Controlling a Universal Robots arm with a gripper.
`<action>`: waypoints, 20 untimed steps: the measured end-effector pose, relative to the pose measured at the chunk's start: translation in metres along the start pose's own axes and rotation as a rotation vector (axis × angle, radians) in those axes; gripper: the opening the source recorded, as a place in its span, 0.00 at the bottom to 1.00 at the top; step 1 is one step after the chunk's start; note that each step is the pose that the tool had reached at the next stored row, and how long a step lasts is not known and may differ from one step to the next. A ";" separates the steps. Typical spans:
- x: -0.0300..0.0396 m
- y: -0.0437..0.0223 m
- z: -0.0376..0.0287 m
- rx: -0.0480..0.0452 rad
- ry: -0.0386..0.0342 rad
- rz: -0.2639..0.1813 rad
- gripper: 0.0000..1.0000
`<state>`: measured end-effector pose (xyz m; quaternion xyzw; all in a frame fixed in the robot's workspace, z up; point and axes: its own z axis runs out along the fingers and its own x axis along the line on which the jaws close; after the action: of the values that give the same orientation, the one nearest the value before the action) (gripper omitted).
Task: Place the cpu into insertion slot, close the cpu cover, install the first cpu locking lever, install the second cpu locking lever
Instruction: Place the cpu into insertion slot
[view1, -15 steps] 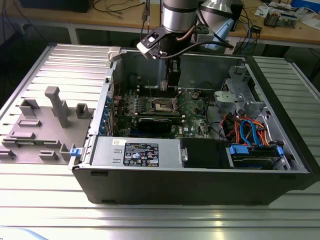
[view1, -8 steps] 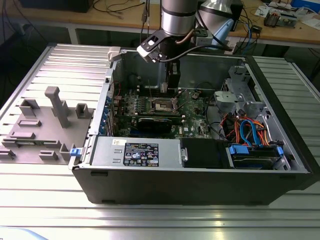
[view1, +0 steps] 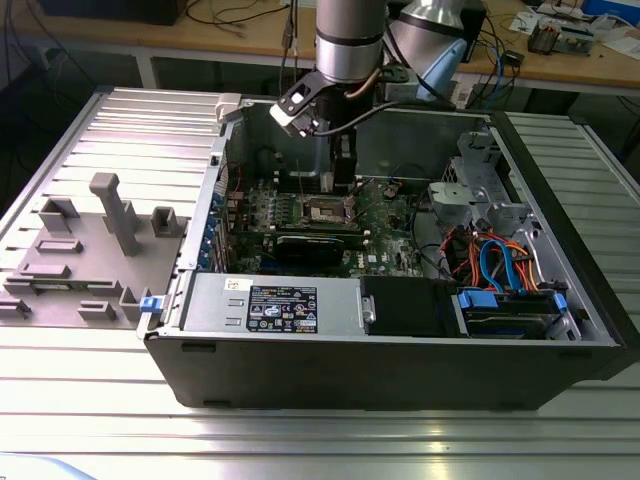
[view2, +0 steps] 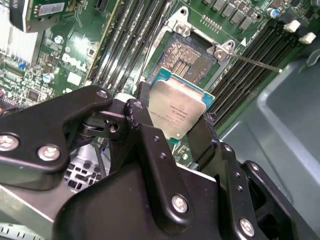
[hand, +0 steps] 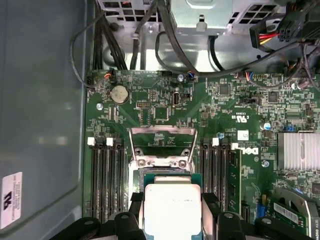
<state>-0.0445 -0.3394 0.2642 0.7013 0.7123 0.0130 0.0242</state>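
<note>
Black linkages of the gripper (view2: 172, 125) sat closest to the lens in the second wrist view. Its fingers (view2: 202, 137) were closed part-way, pinching opposite edges of the cpu (view2: 176, 102), whose silvery face was turned up. The chip looked lifted clear of the board, not seated.

The insertion slot (view2: 192, 55) lay beneath and just beyond the fingertips, with its pin field bare past the chip's far edge. In the first wrist view the cpu's sides ran roughly parallel to the socket rim, so I judged the remaining gap to be mostly downward and slightly forward.

The cpu cover (hand: 162, 130) stood swung open past the slot, on the side away from the gripper, above the green motherboard (hand: 225, 115).
</note>
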 end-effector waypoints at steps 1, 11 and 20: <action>0.0001 -0.0004 0.0040 0.0000 0.0000 0.000 0.54; 0.0005 -0.0124 0.0218 -0.0081 0.0000 0.000 0.54; 0.0010 -0.0149 0.0343 -0.0088 -0.0001 0.000 0.54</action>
<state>-0.0576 -0.3392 0.2292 0.7012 0.7123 0.0161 0.0273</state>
